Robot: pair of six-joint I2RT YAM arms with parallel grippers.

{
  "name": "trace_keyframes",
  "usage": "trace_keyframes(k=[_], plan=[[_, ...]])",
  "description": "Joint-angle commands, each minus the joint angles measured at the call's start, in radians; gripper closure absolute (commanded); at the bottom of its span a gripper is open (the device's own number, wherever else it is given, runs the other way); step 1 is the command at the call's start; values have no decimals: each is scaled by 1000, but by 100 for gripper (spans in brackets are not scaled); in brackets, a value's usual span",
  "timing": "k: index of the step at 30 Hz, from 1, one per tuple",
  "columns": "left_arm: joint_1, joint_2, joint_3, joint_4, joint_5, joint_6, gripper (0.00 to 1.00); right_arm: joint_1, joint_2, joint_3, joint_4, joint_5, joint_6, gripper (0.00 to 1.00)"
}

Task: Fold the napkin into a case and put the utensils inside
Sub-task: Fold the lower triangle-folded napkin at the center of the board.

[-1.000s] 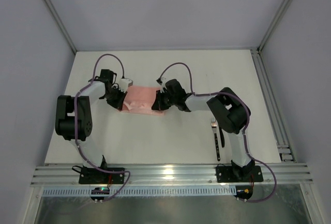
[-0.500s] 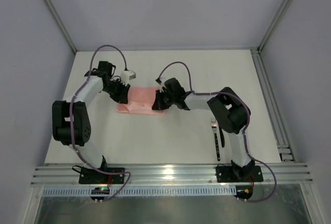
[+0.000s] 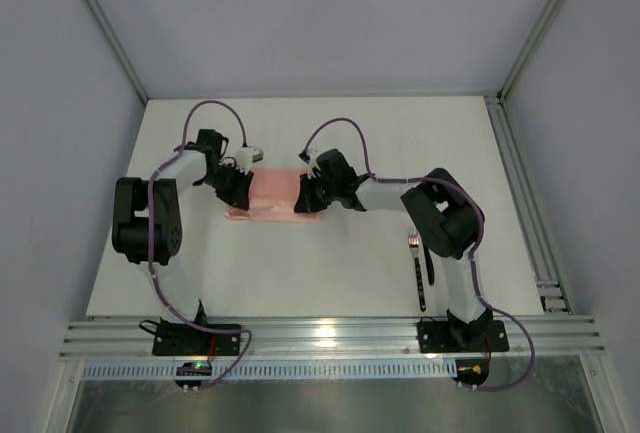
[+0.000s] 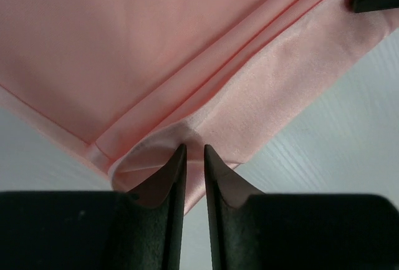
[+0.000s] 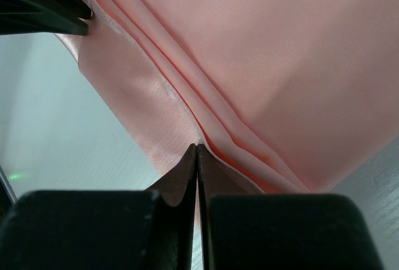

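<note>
Napkin (image 3: 272, 196) folded strip, long axis running left-right

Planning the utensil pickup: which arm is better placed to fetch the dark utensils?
Right, probably. The slim dark utensils lie beside its base, far from the left gripper. The right gripper must first release the salmon-pink cloth napkin.

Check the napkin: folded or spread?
Folded: the napkin lies as a narrow strip, and both wrist views show stacked layers along its edge.
</note>
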Motion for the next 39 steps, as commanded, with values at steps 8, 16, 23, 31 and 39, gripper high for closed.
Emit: trace_keyframes(k=[8,16,23,31,39], plan=[[185,-45,165,-201,280,157,73,4,9,30,-42,-26,-41,96],[193,-14,85,-55,125,291,65,4,25,44,-54,-26,-48,96],[185,27,80,-25,145,344,60,3,32,48,-61,-27,-51,96],[177,82,135,-93,160,396,66,5,37,51,-71,-33,-64,96],[168,113,172,-184,163,440,93,5,41,50,-85,-39,-73,96]])
